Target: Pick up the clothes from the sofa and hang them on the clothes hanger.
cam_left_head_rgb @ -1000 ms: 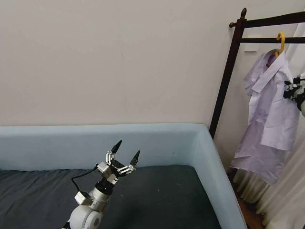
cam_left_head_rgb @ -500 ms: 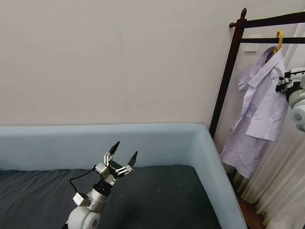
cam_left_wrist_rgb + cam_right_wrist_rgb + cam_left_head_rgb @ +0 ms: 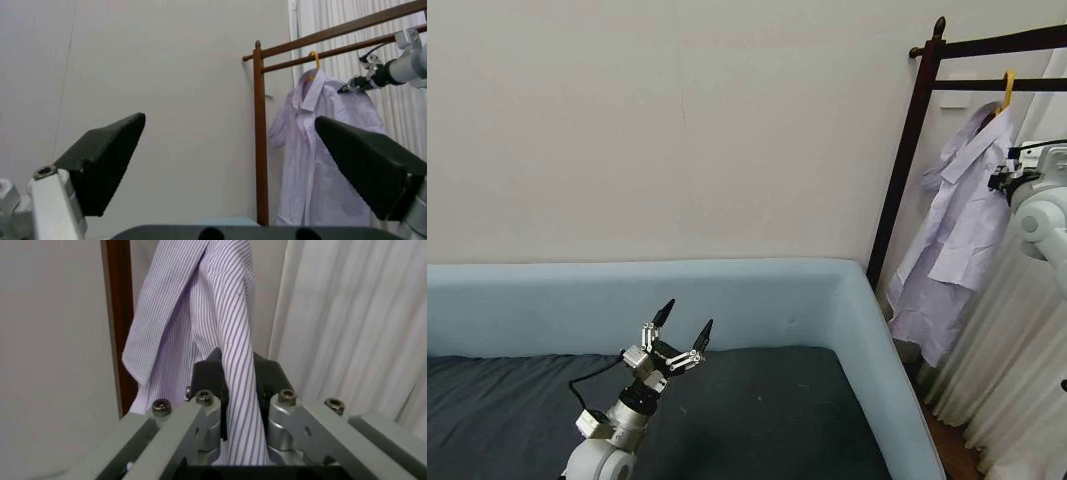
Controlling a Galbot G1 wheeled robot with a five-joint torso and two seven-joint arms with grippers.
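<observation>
A pale bare wall runs behind a light blue sofa with a dark grey seat cushion. The sofa's left end and front are cut off by the head view's edge. Above the cushion the left gripper is raised with its dark pointed fingers spread wide apart and nothing between them.

Past the sofa's right arm stands a dark wooden clothes rack. Its foot is hidden behind the sofa and its two rails run out of view. A yellow hanger hooks over the lower rail, its shoulders covered by the collar. On it hangs the lilac striped shirt, clear of the sofa and close beside the rack's post.

The right gripper is at the shirt's shoulder. In the right wrist view its black pads are pinched on a fold of the striped cloth. The right arm is cut off at the frame edge. White pleated curtains hang behind the shirt, their foot partly in view at the brown floor.
</observation>
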